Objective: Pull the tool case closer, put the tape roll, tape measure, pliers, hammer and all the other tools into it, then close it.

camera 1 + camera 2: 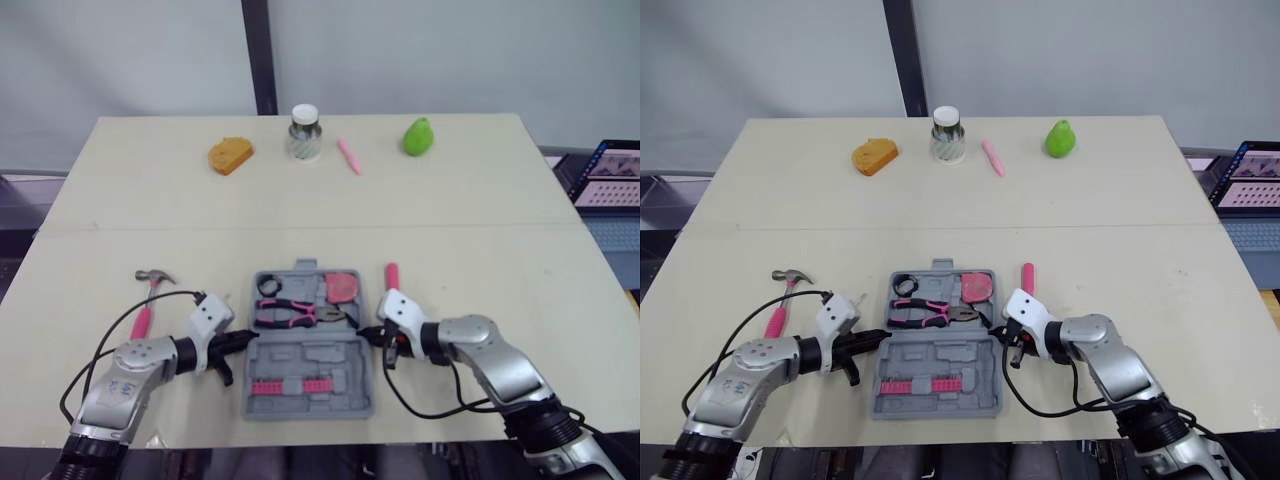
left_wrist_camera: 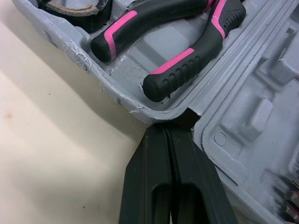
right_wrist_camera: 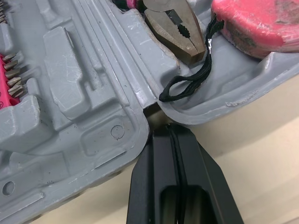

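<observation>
We logged the grey tool case (image 1: 310, 355) lying open on the near part of the table (image 1: 480, 230), between the two arms. In its far half lay the tape roll (image 1: 268, 286), the pink-and-black pliers (image 1: 295, 315) and the pink tape measure (image 1: 342, 286). Two pink bit racks (image 1: 290, 386) sat in the near half.

The left gripper (image 1: 243, 341) pointed at the case's left edge. In the left wrist view its fingers (image 2: 156, 177) were pressed together with nothing between them, tips touching the notch where the two halves meet. The right gripper (image 1: 366, 337) mirrored it on the right edge, fingers (image 3: 161, 172) likewise closed on nothing, tips at the hinge notch just beside the tape measure's black loop (image 3: 187, 86).

The hammer (image 1: 148, 300) lay on the table left of the case, apart from it. A pink-handled tool (image 1: 392, 276) lay just right of the case; we could not tell its type.

Along the far edge we noted an orange object (image 1: 230, 154), a jar (image 1: 304, 132), a pink pen (image 1: 348, 156) and a green pear (image 1: 418, 136).
</observation>
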### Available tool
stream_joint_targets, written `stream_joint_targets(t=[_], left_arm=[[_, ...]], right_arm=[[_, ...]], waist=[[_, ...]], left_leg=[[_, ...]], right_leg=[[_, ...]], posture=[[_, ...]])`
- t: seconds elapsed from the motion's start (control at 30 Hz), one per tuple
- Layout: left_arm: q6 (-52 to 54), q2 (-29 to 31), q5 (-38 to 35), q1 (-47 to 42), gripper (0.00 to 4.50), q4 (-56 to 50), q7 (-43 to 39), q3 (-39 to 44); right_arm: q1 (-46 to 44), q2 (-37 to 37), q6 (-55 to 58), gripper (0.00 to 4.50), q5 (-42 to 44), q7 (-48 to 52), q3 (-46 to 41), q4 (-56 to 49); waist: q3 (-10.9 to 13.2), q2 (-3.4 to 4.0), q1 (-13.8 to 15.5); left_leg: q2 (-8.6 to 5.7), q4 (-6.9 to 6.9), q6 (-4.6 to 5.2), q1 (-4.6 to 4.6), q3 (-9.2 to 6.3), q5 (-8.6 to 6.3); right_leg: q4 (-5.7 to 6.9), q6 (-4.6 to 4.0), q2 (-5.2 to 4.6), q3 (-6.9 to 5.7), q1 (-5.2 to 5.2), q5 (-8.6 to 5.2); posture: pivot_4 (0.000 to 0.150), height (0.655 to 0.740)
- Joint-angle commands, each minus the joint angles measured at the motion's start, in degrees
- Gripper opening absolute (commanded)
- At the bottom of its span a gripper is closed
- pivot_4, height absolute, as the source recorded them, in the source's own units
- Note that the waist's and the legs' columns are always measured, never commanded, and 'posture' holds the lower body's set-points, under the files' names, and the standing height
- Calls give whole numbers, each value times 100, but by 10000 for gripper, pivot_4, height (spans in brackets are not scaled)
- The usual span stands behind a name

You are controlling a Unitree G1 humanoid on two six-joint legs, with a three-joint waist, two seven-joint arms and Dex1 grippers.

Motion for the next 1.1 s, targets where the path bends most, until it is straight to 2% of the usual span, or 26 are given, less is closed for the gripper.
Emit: stream_joint_targets(t=[0.03, 0.83, 1.1], left_arm=[[-9, -19, -79, 36, 568, -165, -55, -81], [59, -55, -91, 88, 568, -270, -23, -120], [116, 150, -195, 136, 568, -219, 0, 317]], right_arm=[[51, 96, 3, 0, 138, 116, 178, -181], [111, 96, -3, 0, 56, 41, 186, -168], [221, -293, -193, 0, 193, 192, -189, -120]], waist=[[0, 0, 0], [-4, -6, -4], [-5, -7, -2]], left_leg=[[0, 0, 0, 0, 0, 0], [0, 2, 2, 0, 7, -2], [0, 2, 3, 0, 8, -2]], right_leg=[[0, 0, 0, 0, 0, 0], [-4, 5, 0, 4, 0, 3], [-4, 6, 0, 4, 0, 3]], posture=[[1500, 7400], [1500, 7400], [1500, 7400]])
